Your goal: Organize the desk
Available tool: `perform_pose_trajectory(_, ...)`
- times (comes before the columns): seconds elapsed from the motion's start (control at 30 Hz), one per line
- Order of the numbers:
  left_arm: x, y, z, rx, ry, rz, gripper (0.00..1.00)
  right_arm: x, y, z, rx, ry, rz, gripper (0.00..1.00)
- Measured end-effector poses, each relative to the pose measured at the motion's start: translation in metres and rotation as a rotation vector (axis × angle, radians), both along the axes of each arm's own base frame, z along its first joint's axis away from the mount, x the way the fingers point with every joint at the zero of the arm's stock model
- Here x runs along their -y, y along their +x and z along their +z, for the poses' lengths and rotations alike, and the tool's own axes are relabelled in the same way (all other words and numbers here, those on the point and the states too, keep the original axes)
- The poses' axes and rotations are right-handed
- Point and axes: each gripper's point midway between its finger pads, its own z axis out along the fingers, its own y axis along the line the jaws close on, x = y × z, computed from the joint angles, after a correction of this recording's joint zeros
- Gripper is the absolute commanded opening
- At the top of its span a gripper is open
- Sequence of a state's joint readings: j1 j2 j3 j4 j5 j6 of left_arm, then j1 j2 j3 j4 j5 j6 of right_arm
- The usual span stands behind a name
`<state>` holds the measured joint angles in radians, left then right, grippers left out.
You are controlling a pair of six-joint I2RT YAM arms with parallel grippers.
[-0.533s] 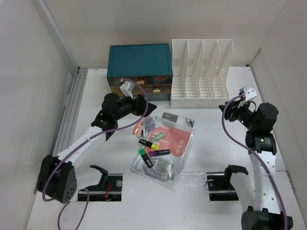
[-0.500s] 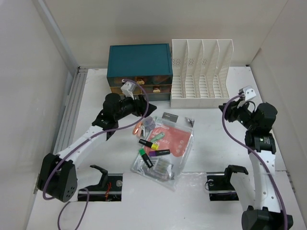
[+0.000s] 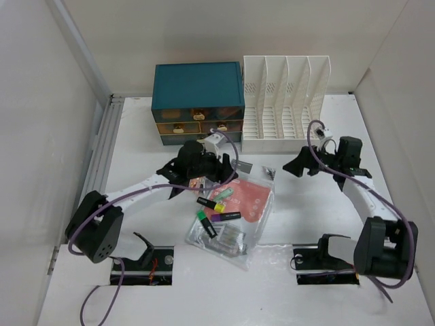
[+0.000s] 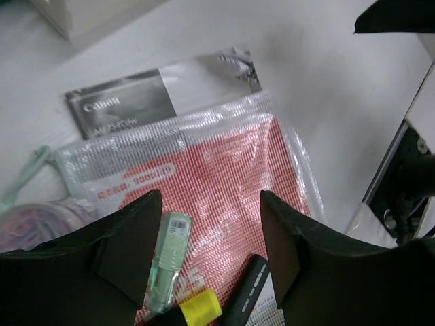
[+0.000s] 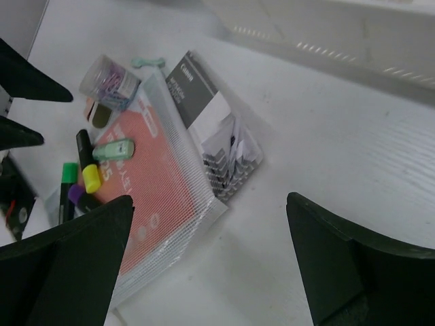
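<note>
Two arms reach over the large flat white surface (image 3: 319,204), which fills most of the top view, with a metal rail (image 3: 102,153) along its left edge. A teal drawer box (image 3: 197,81) and a white slotted file rack (image 3: 285,102) stand side by side at the upper edge. In the centre lies a clear mesh pouch holding a red sheet (image 3: 250,197), with black-bodied highlighters (image 3: 217,216) lying across its left part. The left gripper (image 3: 224,166) hangs at the pouch's upper left corner. The right gripper (image 3: 297,164) is apart from the pouch, to its upper right.

In the left wrist view, the left gripper (image 4: 209,200) is partly spread and empty above the pouch (image 4: 224,156). A pale green marker (image 4: 168,261) lies between its fingers, and a grey Canon booklet (image 4: 122,105) sits at upper left.

In the right wrist view, the right gripper (image 5: 209,200) is spread wide and holds nothing over the surface (image 5: 340,136). The pouch (image 5: 163,197) lies at lower left, and a clear jar of coloured clips (image 5: 109,81) sits at upper left.
</note>
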<state>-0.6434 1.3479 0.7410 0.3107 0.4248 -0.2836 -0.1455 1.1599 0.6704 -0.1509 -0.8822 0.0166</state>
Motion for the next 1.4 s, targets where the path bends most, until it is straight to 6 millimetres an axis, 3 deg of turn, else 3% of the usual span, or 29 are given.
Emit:
perform_pose_trajectory(0.17, 0.014, -0.018, -0.032, -0.045, 0.085, -0.048, 0.5, -0.033, -0.012, -0.021, -0.087, 0.021, 0.108, 0.99)
perform_pose_trajectory(0.4, 0.017, -0.01, -0.047, -0.072, 0.118, -0.03, 0.46, -0.073, -0.029, -0.044, -0.162, 0.011, 0.238, 0.92)
perform_pose_trajectory(0.7, 0.026, 0.0, -0.055, -0.088, 0.133, -0.032, 0.42, -0.07, -0.032, -0.073, -0.255, -0.025, 0.203, 0.84)
perform_pose_trajectory(1.0, 0.026, -0.001, -0.076, -0.135, 0.165, -0.034, 0.37, -0.072, -0.032, -0.081, -0.287, -0.025, 0.196, 0.75)
perform_pose_trajectory(1.17, 0.03, 0.003, -0.081, -0.147, 0.17, -0.035, 0.36, -0.075, -0.033, -0.082, -0.286, -0.026, 0.205, 0.64)
perform_pose_trajectory(1.23, 0.032, 0.004, -0.083, -0.15, 0.172, -0.036, 0.35, -0.078, -0.035, -0.082, -0.288, -0.023, 0.22, 0.58)
perform_pose_trajectory(1.4, 0.034, 0.006, -0.087, -0.16, 0.178, -0.039, 0.31, -0.092, -0.046, -0.079, -0.291, -0.006, 0.285, 0.55)
